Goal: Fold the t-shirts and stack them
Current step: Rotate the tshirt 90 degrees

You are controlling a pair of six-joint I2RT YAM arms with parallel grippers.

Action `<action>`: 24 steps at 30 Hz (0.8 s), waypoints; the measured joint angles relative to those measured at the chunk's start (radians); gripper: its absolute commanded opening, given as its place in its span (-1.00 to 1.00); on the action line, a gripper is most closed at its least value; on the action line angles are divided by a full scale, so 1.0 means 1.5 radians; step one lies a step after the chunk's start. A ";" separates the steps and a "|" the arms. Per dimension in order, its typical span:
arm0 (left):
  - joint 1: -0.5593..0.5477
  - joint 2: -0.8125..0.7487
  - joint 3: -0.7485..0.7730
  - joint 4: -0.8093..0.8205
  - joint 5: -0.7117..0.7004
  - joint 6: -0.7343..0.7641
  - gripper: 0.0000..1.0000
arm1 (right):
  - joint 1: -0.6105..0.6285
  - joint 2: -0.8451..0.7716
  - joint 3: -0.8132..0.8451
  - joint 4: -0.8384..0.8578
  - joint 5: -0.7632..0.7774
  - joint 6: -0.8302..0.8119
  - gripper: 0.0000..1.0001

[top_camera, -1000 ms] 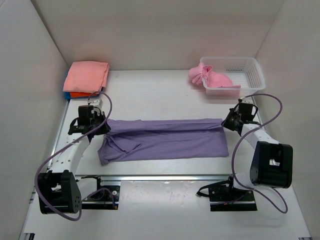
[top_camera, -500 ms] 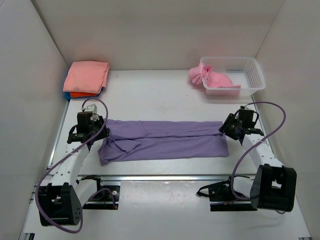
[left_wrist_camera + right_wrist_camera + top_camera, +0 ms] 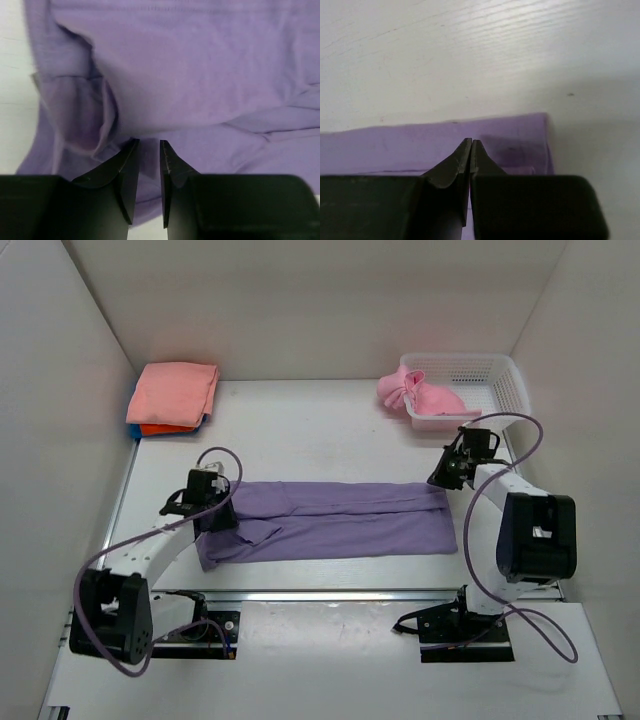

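Purple shirt (image 3: pixel 330 520), long strip; I've moved in for cross-fold: left gripper (image 3: pixel 148 145) parted over left end, right gripper (image 3: pixel 471 142) clenched at corner.

My top camera looked down from behind the arm bases onto the whole table (image 3: pixel 330 430). Both wrist cameras sat close, each peering past its own fingers (image 3: pixel 125 175) at one end of the purple tee (image 3: pixel 330 522), which all three views shared.
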 measured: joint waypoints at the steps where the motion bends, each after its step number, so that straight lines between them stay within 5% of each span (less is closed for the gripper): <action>1: -0.008 0.025 0.001 0.002 -0.005 -0.003 -0.27 | 0.006 0.016 0.013 -0.001 -0.002 -0.001 -1.00; 6: -0.051 0.173 0.073 0.001 -0.027 -0.006 -0.32 | 0.026 0.076 0.045 -0.033 0.010 0.007 -1.00; 16: -0.052 0.506 0.441 -0.016 -0.036 0.020 -0.47 | 0.083 0.101 0.083 -0.179 0.067 0.091 -1.00; 24: -0.061 0.854 0.992 -0.176 -0.014 0.090 -0.57 | 0.245 0.029 0.000 -0.196 0.086 0.221 -1.00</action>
